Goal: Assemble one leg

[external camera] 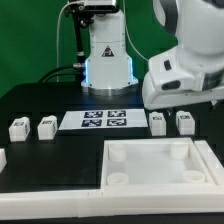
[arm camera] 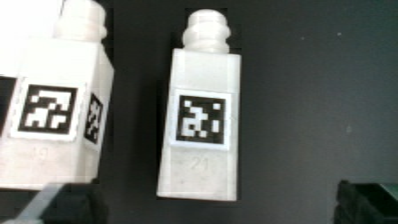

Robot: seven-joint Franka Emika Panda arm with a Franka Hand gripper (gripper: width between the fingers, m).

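Observation:
Four small white legs with square tags lie on the black table. Two are at the exterior view's left (external camera: 18, 128) (external camera: 46, 127) and two at its right (external camera: 157, 122) (external camera: 184, 122). My gripper (external camera: 172, 104) hangs just above the right pair. In the wrist view one leg (arm camera: 205, 110) lies lengthwise in line with the gap between my fingers, its peg end pointing away. A second leg (arm camera: 54, 100) lies beside it. My gripper (arm camera: 217, 205) is open wide and holds nothing. Only the dark fingertips (arm camera: 71, 205) show.
The large white square panel (external camera: 115, 152) with raised rim and corner sockets lies at the front. The marker board (external camera: 105, 121) lies in the middle, before the robot base (external camera: 105, 60). A white part (external camera: 3, 158) shows at the left edge.

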